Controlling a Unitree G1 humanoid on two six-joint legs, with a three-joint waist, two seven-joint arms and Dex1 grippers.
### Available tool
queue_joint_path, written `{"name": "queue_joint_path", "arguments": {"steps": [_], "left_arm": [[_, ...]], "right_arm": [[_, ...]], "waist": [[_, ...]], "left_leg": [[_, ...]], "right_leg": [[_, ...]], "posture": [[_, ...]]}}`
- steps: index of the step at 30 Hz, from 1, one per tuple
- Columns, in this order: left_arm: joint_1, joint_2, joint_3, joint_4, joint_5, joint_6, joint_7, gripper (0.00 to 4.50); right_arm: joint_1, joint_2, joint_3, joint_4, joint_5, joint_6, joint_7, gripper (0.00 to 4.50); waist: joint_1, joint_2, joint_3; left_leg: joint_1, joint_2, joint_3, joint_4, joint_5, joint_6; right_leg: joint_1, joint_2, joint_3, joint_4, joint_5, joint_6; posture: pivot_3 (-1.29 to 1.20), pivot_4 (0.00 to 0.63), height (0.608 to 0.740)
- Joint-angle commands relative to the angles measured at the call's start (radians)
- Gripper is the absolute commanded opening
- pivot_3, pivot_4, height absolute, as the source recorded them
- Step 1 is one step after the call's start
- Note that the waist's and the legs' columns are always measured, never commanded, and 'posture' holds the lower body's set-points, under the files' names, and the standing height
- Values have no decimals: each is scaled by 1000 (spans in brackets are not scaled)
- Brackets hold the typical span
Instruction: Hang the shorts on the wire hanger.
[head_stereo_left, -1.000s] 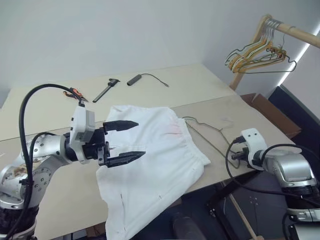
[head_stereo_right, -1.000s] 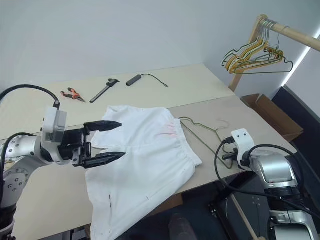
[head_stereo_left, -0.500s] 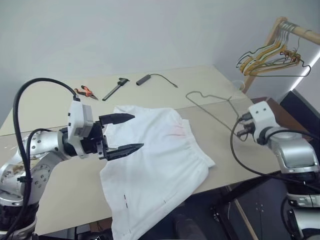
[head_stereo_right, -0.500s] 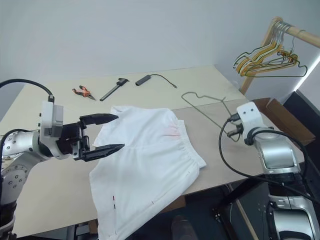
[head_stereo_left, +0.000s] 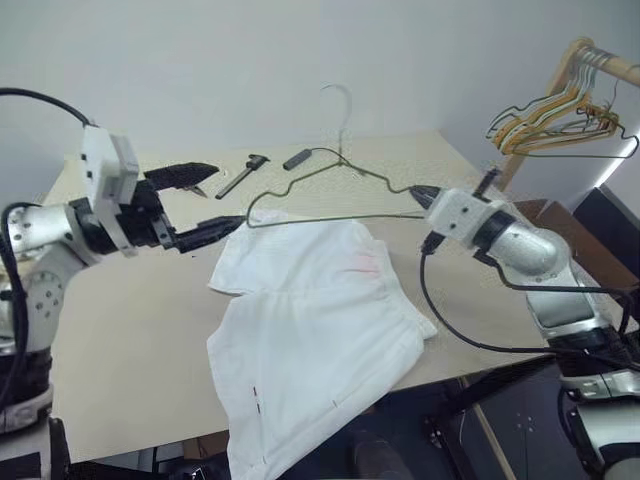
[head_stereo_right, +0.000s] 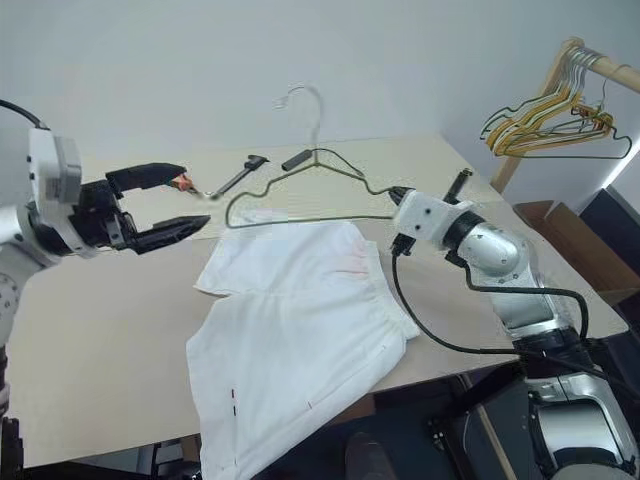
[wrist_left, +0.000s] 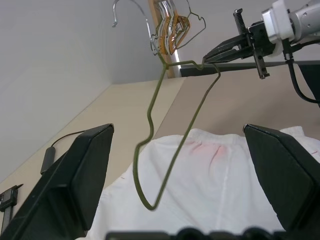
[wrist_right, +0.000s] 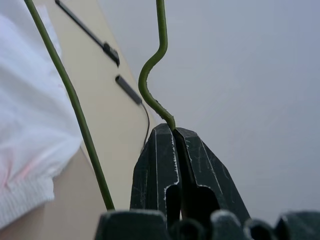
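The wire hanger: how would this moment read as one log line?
wire hanger: held above table, hook up | right gripper: shut on one end | left gripper: open, empty | shorts: flat on table

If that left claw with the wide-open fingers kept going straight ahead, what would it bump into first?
Probably the wire hanger: its near corner hangs between the left gripper's open fingers, above the shorts. Depth is hard to judge.

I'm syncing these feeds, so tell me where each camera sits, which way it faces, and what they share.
Head views: the two eyes of one head camera, looking forward and down at the table with the shorts; both arms show.
Left wrist view: looks along the open left gripper at the wire hanger and the right gripper.
Right wrist view: looks along the right gripper, shut on the hanger.
Shared: hanger and shorts appear in all.
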Motion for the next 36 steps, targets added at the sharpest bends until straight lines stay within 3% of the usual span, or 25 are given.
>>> {"name": "queue_joint_path", "arguments": {"steps": [1, 15, 18, 25, 31, 34, 36], "left_arm": [[-56, 16, -26, 41, 32, 3, -23, 4500], [-167, 30, -221, 168, 173, 50, -167, 4500], [-168, 26, -244, 175, 190, 48, -198, 3920], [-181, 5, -261, 201, 226, 39, -210, 1676], [-200, -18, -255, 221, 230, 31, -228, 27], [-205, -26, -251, 234, 234, 13, -236, 27], [-204, -26, -251, 240, 235, 7, -250, 0]], "right_arm": [[-65, 14, -12, 15, -7, -135, 9, 41], [-163, 80, -17, 46, -5, -227, 58, 41], [-176, 80, -18, 54, -25, -235, 52, 0], [-180, 69, -29, 55, -50, -244, 46, 0], [-181, 55, -35, 54, -59, -260, 48, 0], [-177, 40, -34, 58, -62, -273, 59, 0], [-171, 29, -34, 53, -48, -277, 79, 543]], "waist": [[5, 0, 0], [30, 0, 0], [32, 0, 0], [31, 0, 0], [28, 0, 0], [25, 0, 0], [21, 0, 0]], "left_leg": [[0, 0, 0, 0, 0, 0], [0, 0, 1, 0, 0, 0], [0, 0, 1, 0, 0, 0], [-1, 0, 1, 1, 0, 0], [-1, 0, 1, 1, 0, 0], [-1, 0, 1, 1, 0, 0], [-1, 0, 1, 1, 0, 0]], "right_leg": [[0, 0, 0, 0, 0, 0], [-1, 0, -1, 2, 0, 0], [-1, 0, -1, 3, 0, 0], [-2, 0, -1, 9, 0, -1], [-3, 0, -1, 9, 0, -1], [-3, 0, 0, 9, 0, -1], [-3, 0, 0, 9, 0, -1]], "posture": [[-45, 0, 740], [-46, 0, 740], [-55, 0, 740], [-74, 0, 740], [-89, 0, 740], [-97, 0, 740], [-102, 0, 740]]}}
